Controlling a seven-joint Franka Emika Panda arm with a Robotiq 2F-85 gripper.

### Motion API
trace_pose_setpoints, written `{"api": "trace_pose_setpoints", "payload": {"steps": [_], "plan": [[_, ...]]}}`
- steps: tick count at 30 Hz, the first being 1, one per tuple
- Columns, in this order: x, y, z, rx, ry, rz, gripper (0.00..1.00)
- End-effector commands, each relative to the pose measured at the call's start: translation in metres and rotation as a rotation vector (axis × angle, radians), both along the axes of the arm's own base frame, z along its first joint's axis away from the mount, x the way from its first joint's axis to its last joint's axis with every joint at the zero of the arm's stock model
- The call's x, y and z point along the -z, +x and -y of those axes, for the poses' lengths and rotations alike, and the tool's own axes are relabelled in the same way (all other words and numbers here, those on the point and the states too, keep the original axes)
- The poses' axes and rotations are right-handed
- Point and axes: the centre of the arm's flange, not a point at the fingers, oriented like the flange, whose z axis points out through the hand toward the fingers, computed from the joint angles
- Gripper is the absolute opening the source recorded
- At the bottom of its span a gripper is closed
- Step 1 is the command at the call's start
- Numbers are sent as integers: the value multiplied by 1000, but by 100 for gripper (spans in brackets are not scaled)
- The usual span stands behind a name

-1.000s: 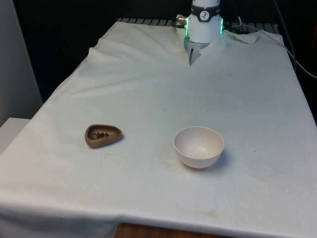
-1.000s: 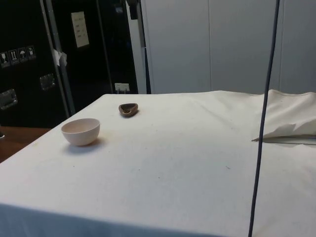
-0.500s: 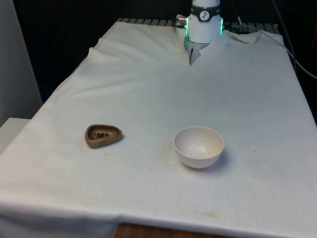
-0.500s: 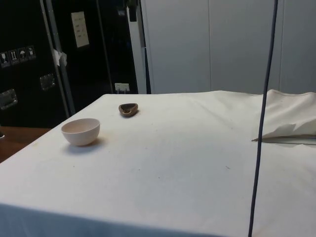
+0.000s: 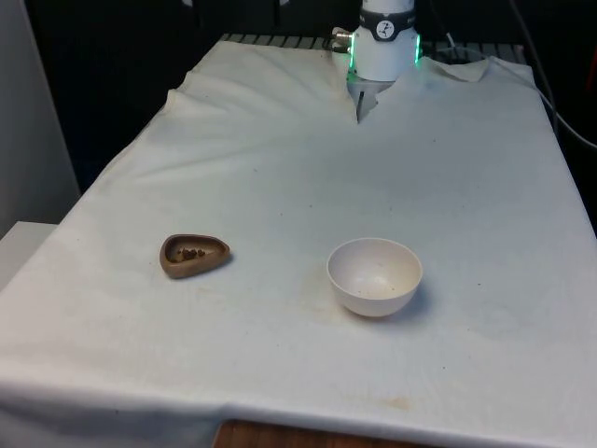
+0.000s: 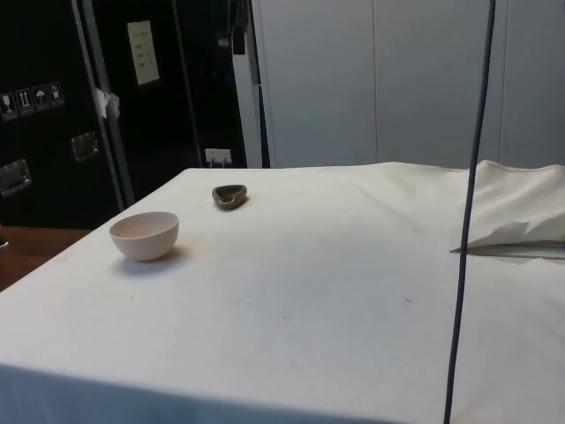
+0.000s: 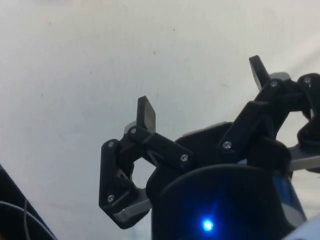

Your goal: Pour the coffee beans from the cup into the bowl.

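White cloth (image 5: 280, 168) around cup (image 5: 194, 255), bowl (image 5: 375, 276).

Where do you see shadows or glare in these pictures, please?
In the front view the bowl casts a soft shadow on the cloth toward that view's right. In the side view a faint shadow lies under the bowl. In the wrist view the gripper is dark against bright, evenly lit cloth.
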Motion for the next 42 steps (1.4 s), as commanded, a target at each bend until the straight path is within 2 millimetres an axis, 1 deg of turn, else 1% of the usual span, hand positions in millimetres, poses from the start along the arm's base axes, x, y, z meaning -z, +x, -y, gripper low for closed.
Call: {"api": "trace_pose_setpoints", "payload": {"steps": [1,3,6,12,13,16,21,22,25,29,30,31,33,37,38,39,42], "plan": [[2,1,3,-7,2,13,100],[11,2,9,-19,0,18,100],[15,3,12,-23,-3,14,100],[36,8,27,-53,-4,35,100],[34,7,25,-47,-7,26,100],[51,11,36,-68,-7,39,100],[69,17,45,-88,-12,45,100],[70,16,45,-86,-16,41,100],[83,23,52,-95,-14,50,100],[97,31,59,-88,-17,53,100],[100,33,61,-86,-17,52,100],[98,33,59,-85,-22,50,100],[108,40,66,-76,-15,52,100],[120,47,71,-64,-11,49,100],[126,50,73,-61,-10,48,100],[125,49,73,-57,-15,45,100],[135,54,78,-52,-4,47,100]]}}
